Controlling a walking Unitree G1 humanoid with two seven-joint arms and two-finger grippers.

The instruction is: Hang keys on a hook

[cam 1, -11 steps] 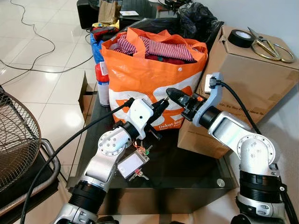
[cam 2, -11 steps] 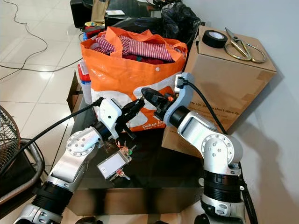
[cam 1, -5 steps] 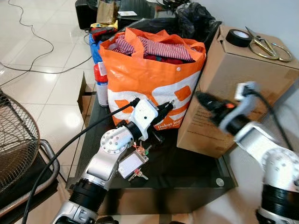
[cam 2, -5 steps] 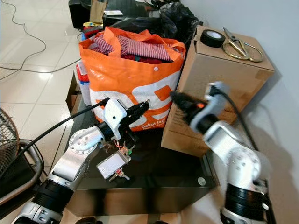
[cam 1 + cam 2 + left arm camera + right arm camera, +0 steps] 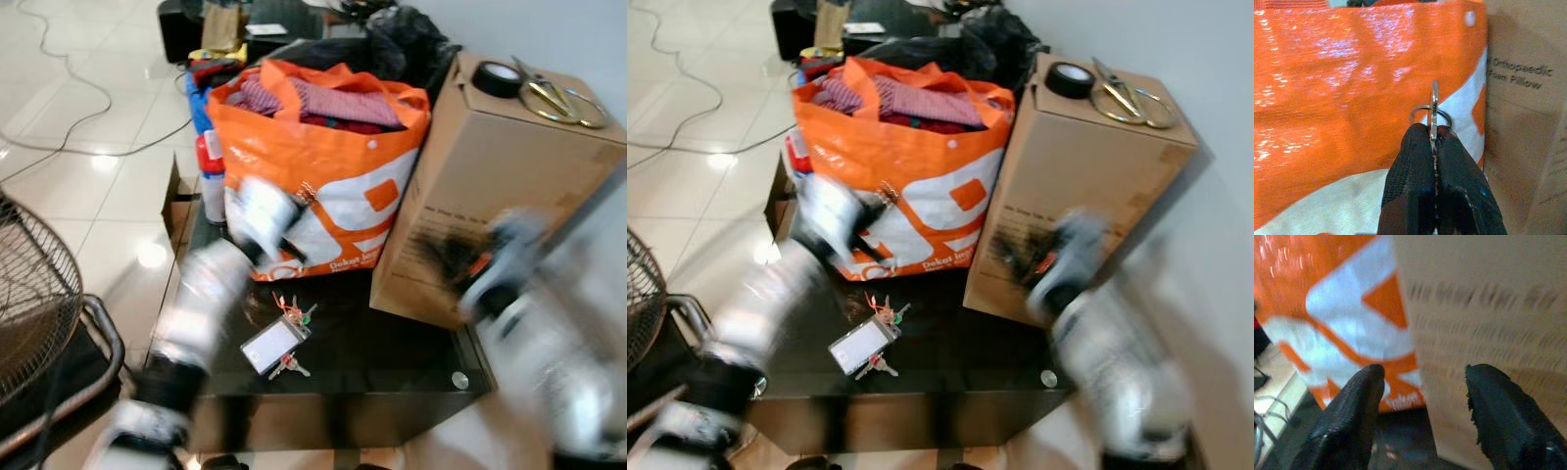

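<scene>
Left fingers (image 5: 1413,156) are pressing fully together, pinching a thin metal piece with a split ring (image 5: 1433,105) that is sticking out past the tips. The left gripper (image 5: 1434,134) is pointing at the orange bag (image 5: 323,147), close to its face. Right fingers (image 5: 1352,411) are standing wide apart, holding nothing; the right gripper (image 5: 1425,374) is facing the seam where the bag is meeting the cardboard box (image 5: 509,166).

What is changing: both arms are smearing with motion in the eye views. The left arm is shifting sideways across the bag front, and the right arm is pulling back along the box. The keys (image 5: 279,338), a bunch with a white tag, are lying on the surface (image 5: 392,343) in the same spot as a second ago, apart from both grippers. My read is that the main bunch is not being carried. Whether the pinched ring belongs to the keys, I cannot tell. Where the hook is, I cannot tell either, so the task is looking early.

The surface is dark glass, low, carrying the bag of striped clothes and the box. A tape roll (image 5: 498,78) and scissors (image 5: 558,98) are sitting on top of the box. A spray can (image 5: 209,181) is standing behind the bag's left corner. The floor is shiny pale tile, with cables (image 5: 59,137) trailing across it and a wire fan guard (image 5: 29,294) at the robot's left.
</scene>
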